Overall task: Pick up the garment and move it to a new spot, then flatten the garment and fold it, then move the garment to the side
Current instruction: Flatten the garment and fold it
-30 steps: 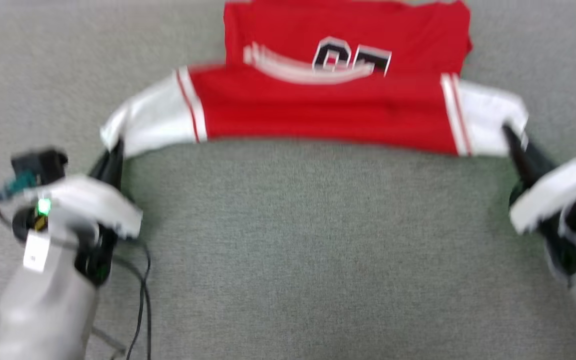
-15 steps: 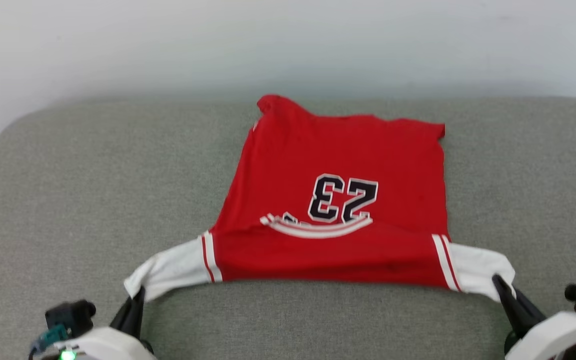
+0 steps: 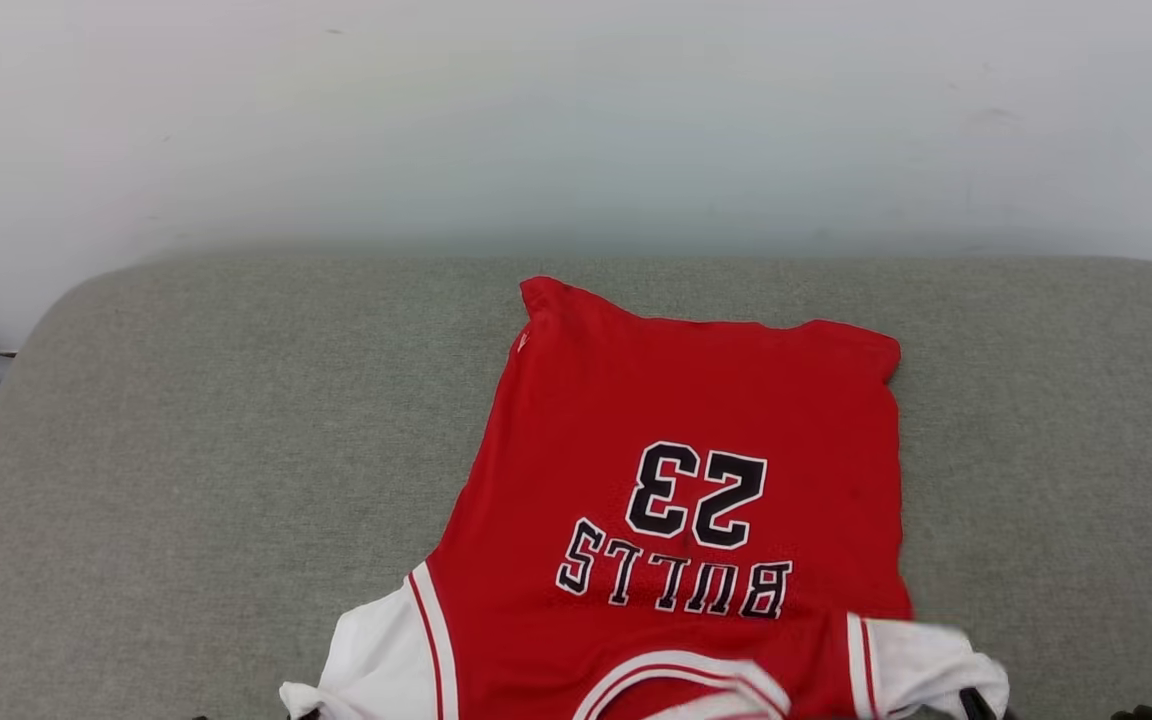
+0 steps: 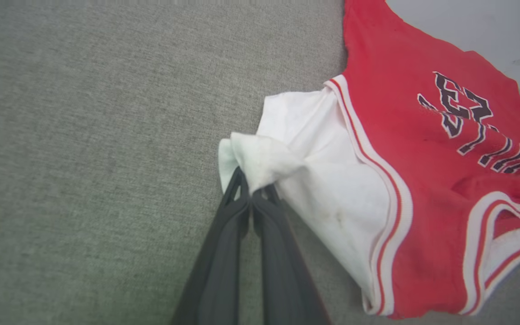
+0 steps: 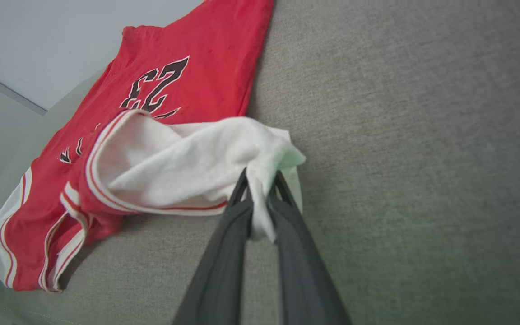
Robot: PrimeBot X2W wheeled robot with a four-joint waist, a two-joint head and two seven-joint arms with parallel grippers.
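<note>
Unfolded nearward since before, the garment (image 3: pixel 686 400) now shows its lettering, lying right of centre on the grey cushion (image 3: pixel 186 450), while your left gripper (image 4: pixel 253 192) and right gripper (image 5: pixel 260 185) each pinch a white sleeve (image 4: pixel 318 180) to stretch it flat.

Both sets of long dark fingers are squeezed together: left gripper (image 4: pixel 251 192) pinching one white sleeve of the bright red jersey shirt (image 4: pixel 422 180), right gripper (image 5: pixel 260 187) pinching the other.
</note>
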